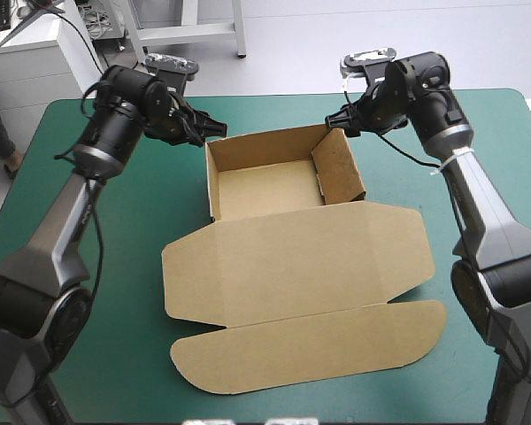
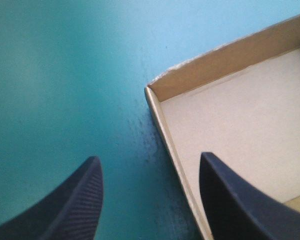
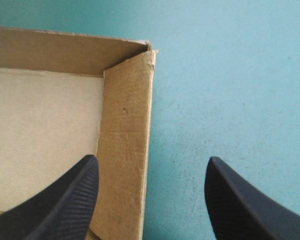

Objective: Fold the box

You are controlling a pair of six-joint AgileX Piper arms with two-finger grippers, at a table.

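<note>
The brown box (image 1: pixel 283 190) stands as an open tray at mid-table, walls raised, with its lid (image 1: pixel 301 266) lying flat toward the near edge. My left gripper (image 1: pixel 211 129) hovers at the tray's far left corner (image 2: pixel 152 90), open, one finger over each side of the left wall (image 2: pixel 175 160). My right gripper (image 1: pixel 336 119) is open above the far right corner (image 3: pixel 150 50), its fingers (image 3: pixel 70 205) straddling the right wall (image 3: pixel 125 150). Nothing is held by either.
Teal-green cover (image 1: pixel 88 266) lies bare on both sides of the box. A rounded lid flap (image 1: pixel 310 345) reaches close to the table's near edge. White furniture stands beyond the far left corner.
</note>
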